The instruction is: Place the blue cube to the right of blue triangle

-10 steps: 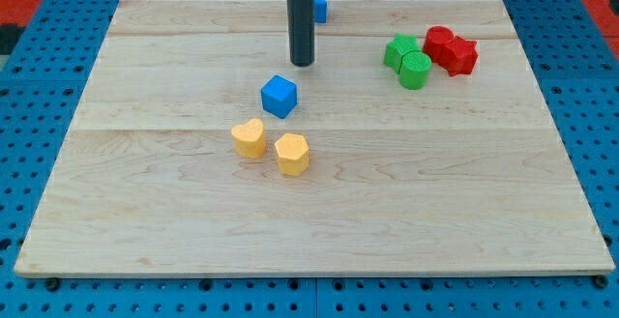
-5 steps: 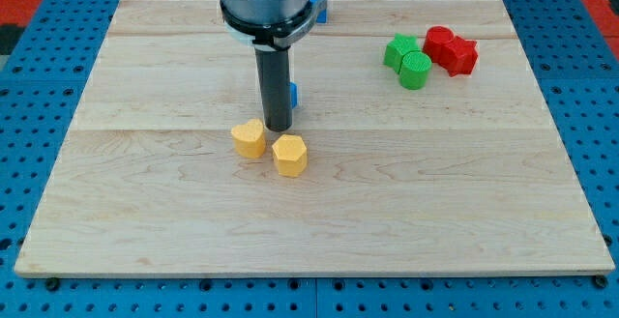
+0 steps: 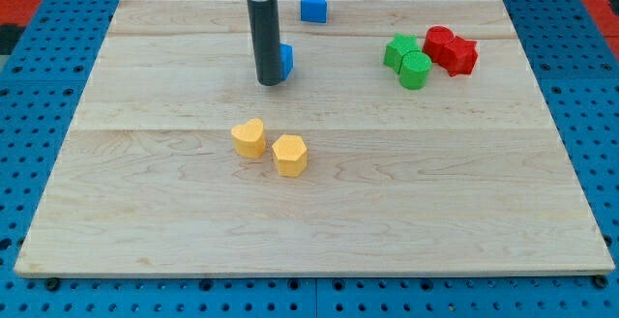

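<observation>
My tip [image 3: 270, 82], a bare rod touching the small blue plastic cube [image 3: 285, 59] toward the table's top edge, should slide it lightly; push centred.

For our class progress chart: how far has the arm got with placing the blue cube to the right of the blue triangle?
Done: the blue cube has been pushed part of the way up toward the blue triangle. In hand: my tip stands against the blue cube, hiding most of it. Left: the cube sits below and to the view's left of the blue triangle, so it must go up and round to that triangle's right.
</observation>
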Available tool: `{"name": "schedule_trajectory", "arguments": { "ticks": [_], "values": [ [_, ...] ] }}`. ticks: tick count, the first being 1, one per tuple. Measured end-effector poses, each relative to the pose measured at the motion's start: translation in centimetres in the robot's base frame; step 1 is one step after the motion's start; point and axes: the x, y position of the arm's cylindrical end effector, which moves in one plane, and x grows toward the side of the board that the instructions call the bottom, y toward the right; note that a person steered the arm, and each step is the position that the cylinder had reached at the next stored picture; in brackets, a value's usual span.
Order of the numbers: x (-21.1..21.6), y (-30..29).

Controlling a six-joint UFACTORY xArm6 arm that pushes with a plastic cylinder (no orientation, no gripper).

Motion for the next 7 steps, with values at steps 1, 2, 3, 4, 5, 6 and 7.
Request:
{"name": "schedule_trajectory", "arguments": {
  "ticks": [1,2,3,4,5,6,7],
  "values": [
    [-0.9,-2.1],
    [-1.8,-1.5],
    [-1.9,1.1],
    [-2.0,3.9],
    [-3.0,5.7],
    [-4.7,7.1],
    [-5.5,7.8]
  ]
}}
